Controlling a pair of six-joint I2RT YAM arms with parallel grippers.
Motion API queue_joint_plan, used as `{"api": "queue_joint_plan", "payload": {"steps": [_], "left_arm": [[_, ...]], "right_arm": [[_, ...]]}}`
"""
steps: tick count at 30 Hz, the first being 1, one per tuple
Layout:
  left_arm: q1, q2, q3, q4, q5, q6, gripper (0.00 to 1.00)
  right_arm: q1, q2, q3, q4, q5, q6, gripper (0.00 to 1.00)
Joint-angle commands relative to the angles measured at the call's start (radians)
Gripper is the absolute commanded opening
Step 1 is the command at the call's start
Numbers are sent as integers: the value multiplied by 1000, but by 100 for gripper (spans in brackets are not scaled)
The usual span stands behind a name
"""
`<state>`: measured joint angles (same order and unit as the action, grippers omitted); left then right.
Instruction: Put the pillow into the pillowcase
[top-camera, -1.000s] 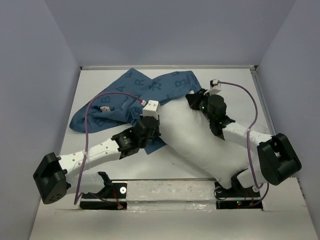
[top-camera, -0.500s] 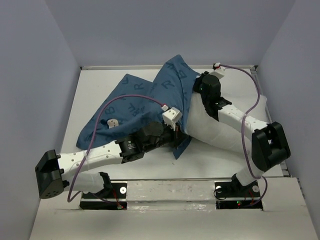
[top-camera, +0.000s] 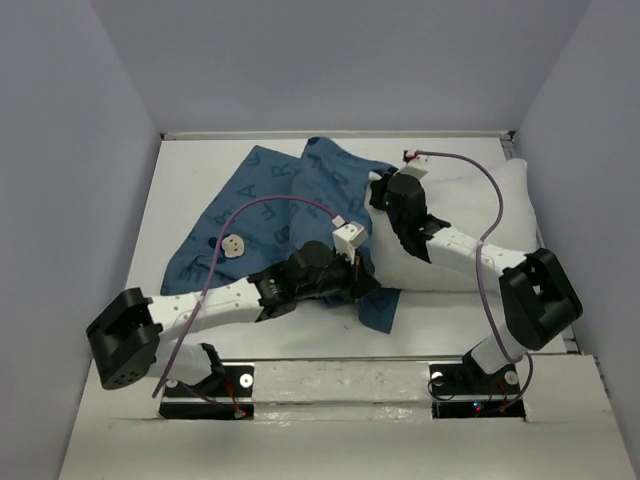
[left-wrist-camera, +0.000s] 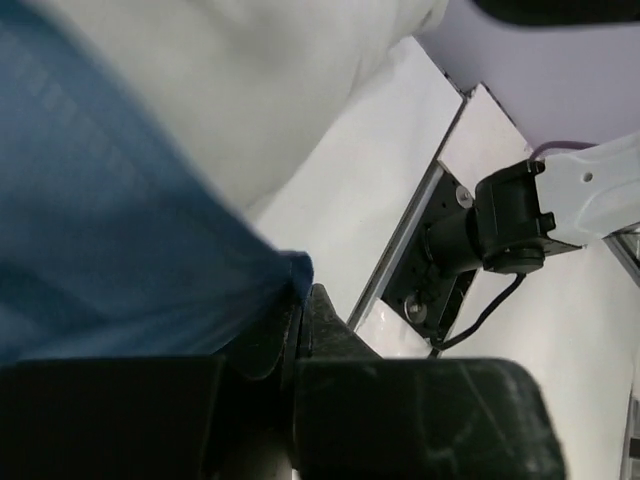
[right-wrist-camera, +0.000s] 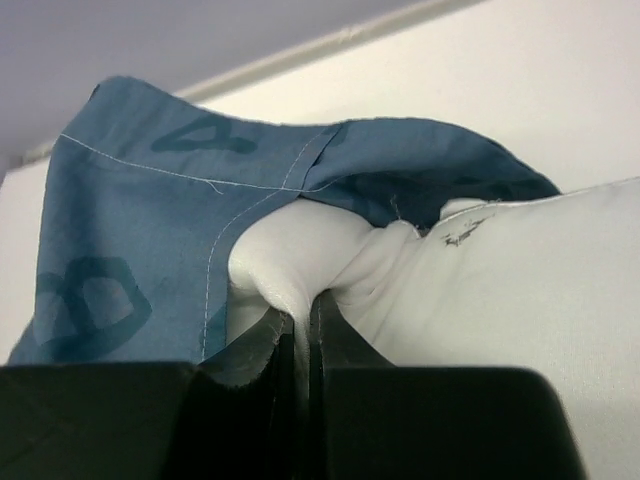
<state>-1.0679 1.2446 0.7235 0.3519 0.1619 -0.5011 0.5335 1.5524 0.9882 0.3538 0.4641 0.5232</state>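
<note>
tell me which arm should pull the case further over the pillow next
Left, probably. The left gripper is shut on the pillowcase hem, so it can draw the case along the pillow, while the right gripper pinches the pillow's corner at the case mouth and anchors it.

pillowcase (top-camera: 285, 195): dark blue ground with darker blue letters in the top view; one small pale round print, perhaps a cartoon face; in the right wrist view the cloth reads mid blue with darker teal letters and pale stitching along the hems
pillow (top-camera: 455, 205): plain white; no pattern
table (top-camera: 190, 185): white
walls (top-camera: 330, 60): pale lavender-grey; plain
left arm (top-camera: 210, 305): white links; black joints and base
right arm (top-camera: 465, 250): the same white and black
cables (top-camera: 487, 178): purple
left gripper (left-wrist-camera: 300, 320): black
right gripper (right-wrist-camera: 300, 325): black
</note>
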Motion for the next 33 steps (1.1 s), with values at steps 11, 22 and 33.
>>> {"api": "queue_joint_plan", "payload": {"steps": [11, 22, 33], "left_arm": [[238, -88, 379, -327, -94, 58, 68], [313, 380, 740, -487, -185, 157, 65], [283, 435, 722, -499, -153, 239, 52]], "right_arm": [[45, -195, -259, 86, -245, 0, 0], [45, -273, -378, 145, -355, 3, 0], [45, -284, -367, 126, -341, -18, 0]]}}
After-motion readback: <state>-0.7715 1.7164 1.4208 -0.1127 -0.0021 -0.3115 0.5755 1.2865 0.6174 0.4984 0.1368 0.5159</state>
